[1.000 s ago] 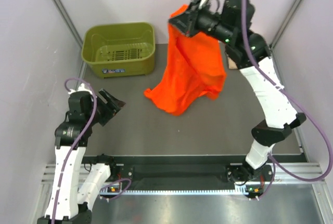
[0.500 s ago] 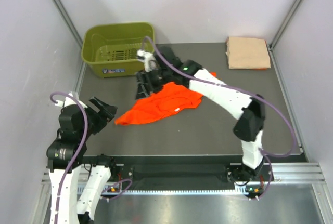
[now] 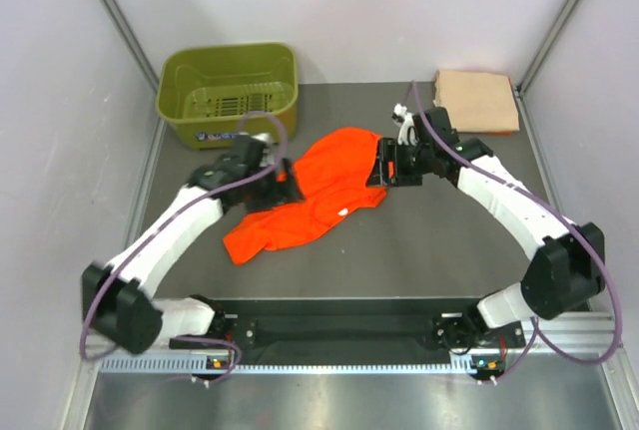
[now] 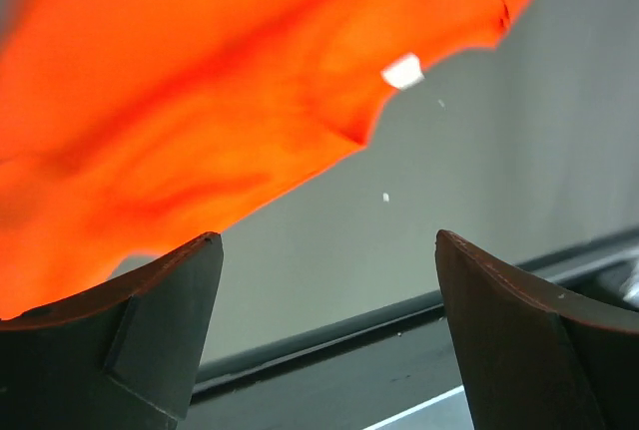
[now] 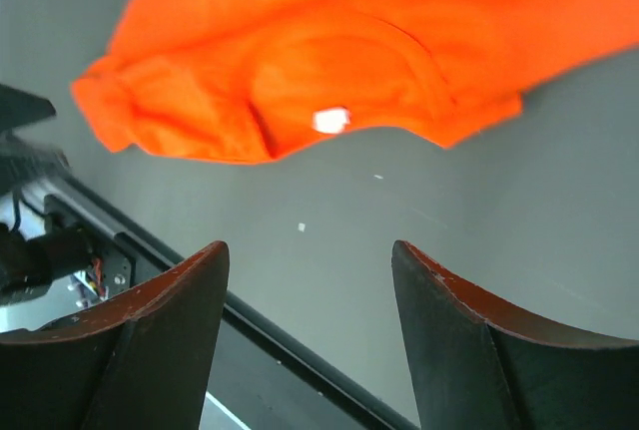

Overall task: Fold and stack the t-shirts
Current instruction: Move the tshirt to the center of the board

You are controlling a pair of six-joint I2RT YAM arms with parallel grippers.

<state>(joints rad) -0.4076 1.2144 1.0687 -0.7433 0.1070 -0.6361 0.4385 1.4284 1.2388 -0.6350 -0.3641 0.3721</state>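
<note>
A dark grey table top [image 3: 449, 240] sat between pale walls, with an olive-green plastic basket [image 3: 228, 91] at its far left corner. The crumpled bright orange cloth t-shirt [image 3: 319, 191] lay flat between the two grippers. The left gripper [image 3: 285, 181] was at the shirt's left edge and the right gripper [image 3: 382, 166] at its right edge, both spread wide with nothing between the fingers. In each wrist view the orange cloth lay just ahead of the fingertips, with a small white tag [image 4: 402, 71] showing. Beyond the right gripper, a folded pale peach-tan t-shirt [image 3: 477, 101] rested in the far corner, well apart.
</note>
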